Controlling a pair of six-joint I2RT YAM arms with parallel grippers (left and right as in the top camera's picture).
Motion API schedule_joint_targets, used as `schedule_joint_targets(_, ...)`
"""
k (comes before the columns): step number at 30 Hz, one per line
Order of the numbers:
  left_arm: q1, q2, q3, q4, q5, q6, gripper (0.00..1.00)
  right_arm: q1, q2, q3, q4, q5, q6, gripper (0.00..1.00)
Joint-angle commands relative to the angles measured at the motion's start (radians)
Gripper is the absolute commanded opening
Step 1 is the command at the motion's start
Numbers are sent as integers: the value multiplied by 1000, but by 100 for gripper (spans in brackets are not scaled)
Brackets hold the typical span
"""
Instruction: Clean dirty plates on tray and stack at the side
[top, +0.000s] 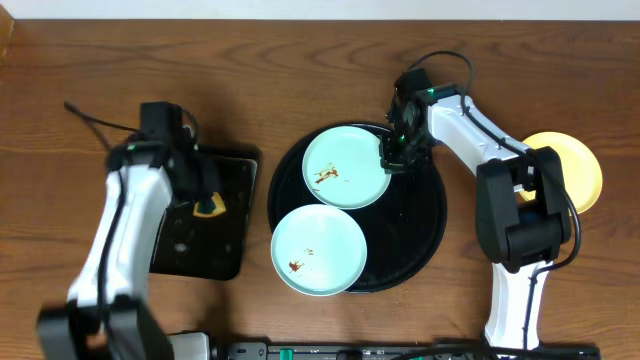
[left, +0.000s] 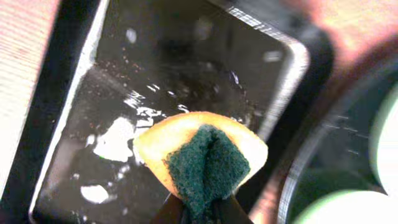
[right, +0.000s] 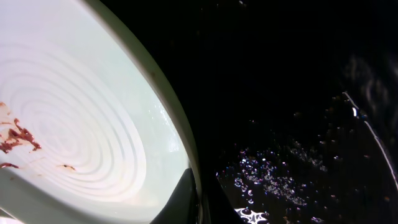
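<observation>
The round black tray holds two pale turquoise plates. The far plate has a brown smear near its middle, and my right gripper is shut on its right rim. The right wrist view shows that plate close up with its smears, the rim pinched in the gripper, and the wet tray beside it. The near plate has a small smear too. A pale yellow plate lies on the table at the right. My left gripper is shut on a yellow-and-green sponge.
The sponge hangs over a smaller black rectangular tray left of the round tray; its wet surface fills the left wrist view. The right arm's base stands at the front edge of the table. Bare wooden table lies all around.
</observation>
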Motion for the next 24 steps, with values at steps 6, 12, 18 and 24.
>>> schedule_joint_targets(6, -34, -35, 13, 65, 415, 66, 7, -19, 37, -25, 2, 95, -30, 1)
schedule_joint_targets(12, -165, 92, 13, 209, 579, 62, 7, -19, 37, -25, -5, 87, -42, 1)
schedule_joint_targets(18, -309, 259, 13, 417, 671, -9, 7, -20, 37, -25, -17, 84, -50, 1)
schedule_joint_targets(24, -396, 363, 13, 583, 721, -85, 7, -21, 37, -25, -22, 84, -59, 1)
